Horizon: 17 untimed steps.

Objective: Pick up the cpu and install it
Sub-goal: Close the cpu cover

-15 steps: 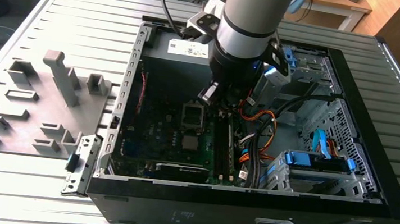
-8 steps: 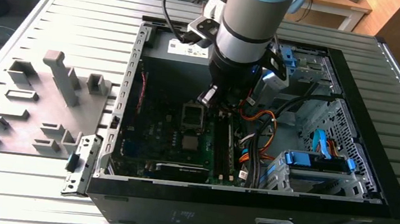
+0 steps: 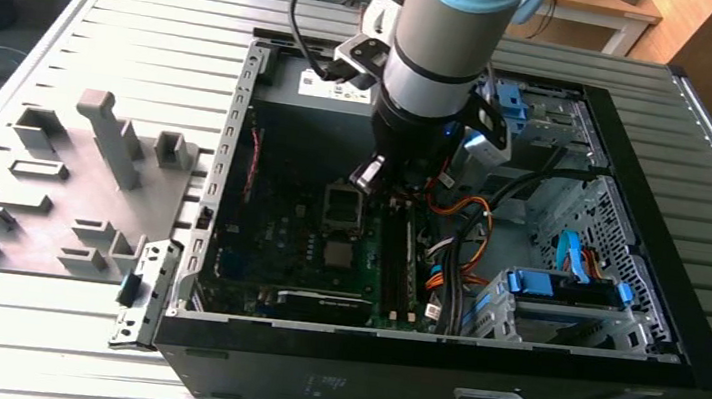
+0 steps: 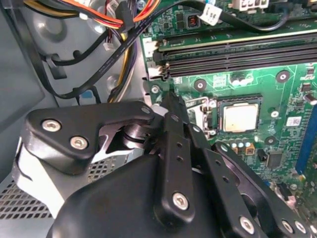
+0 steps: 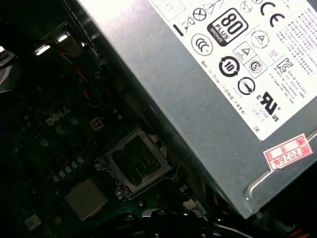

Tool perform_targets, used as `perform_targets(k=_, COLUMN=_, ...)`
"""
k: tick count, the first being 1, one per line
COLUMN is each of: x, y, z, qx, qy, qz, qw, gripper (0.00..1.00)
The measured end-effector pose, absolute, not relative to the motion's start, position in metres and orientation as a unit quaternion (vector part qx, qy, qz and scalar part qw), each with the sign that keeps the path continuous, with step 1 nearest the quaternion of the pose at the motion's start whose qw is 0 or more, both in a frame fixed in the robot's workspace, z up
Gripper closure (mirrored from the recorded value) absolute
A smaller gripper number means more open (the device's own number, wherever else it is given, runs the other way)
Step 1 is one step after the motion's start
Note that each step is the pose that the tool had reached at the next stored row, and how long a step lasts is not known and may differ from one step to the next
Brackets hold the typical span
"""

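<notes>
Silvery-grey metal caps the cpu (image 4: 240, 117), a small flat square lying level in the socket (image 4: 216, 130) on the green motherboard (image 3: 283, 252). I judge it light and stiff but delicate. The smooth lid offers little friction, and the contact side underneath would not forgive a scrape or a tilted landing. I would take it by two opposite edges with a light squeeze and keep it level. Nothing touches it now. My gripper (image 3: 385, 185) is closed, with nothing in it. It hangs above the board, just beyond the cpu and apart from it.

The open computer case (image 3: 444, 371) lies on the slatted metal table (image 3: 145, 45), its black wall nearest. Inside, near and toward the exterior view's right, a metal drive cage (image 3: 561, 288) with blue clips holds a drive. The motherboard fills the floor on the exterior view's left. Its socket holds the cpu, which looks seated to me. Just beyond the socket a dark frame (image 5: 136, 161) with a shiny rim is swung up, not clamped over the chip. Orange and black cables (image 3: 461, 222) bunch farther right. The grey power supply (image 5: 198, 99) sits at the far side. Outside the case, on the exterior view's left, a grey fixture (image 3: 63, 186) has pockets that look empty.
</notes>
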State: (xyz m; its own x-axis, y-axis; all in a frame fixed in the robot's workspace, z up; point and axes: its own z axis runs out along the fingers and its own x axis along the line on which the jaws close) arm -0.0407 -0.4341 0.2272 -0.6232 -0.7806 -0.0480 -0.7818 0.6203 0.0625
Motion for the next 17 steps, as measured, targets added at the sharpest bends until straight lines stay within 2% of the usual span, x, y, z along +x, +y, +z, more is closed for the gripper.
perform_targets(k=17, x=-0.0406, y=-0.434, z=0.2222, qx=-0.433, qy=0.901, qz=0.038, qw=0.008, gripper=0.89)
